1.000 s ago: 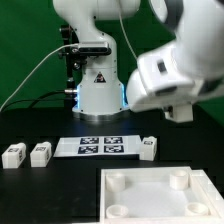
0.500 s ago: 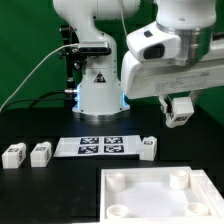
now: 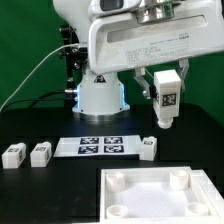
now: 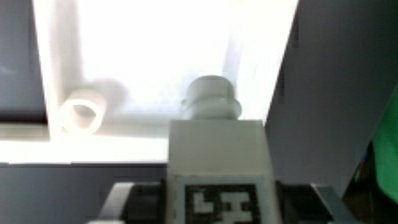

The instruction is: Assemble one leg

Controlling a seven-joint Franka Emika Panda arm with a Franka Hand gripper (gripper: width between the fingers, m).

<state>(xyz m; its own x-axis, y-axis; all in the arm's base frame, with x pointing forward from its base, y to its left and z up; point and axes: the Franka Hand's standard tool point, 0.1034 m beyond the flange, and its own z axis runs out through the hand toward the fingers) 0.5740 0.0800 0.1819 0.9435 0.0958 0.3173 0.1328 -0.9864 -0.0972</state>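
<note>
Got my gripper [image 3: 167, 78] clamped tight on one leg [image 3: 167, 102], tag facing out, held up in the air. On the wrist cam its peg end sits over the big white board [image 3: 150, 192], near a corner socket [image 4: 82, 112].

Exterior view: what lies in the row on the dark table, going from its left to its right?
first leg → second leg → marker board → third leg
</note>
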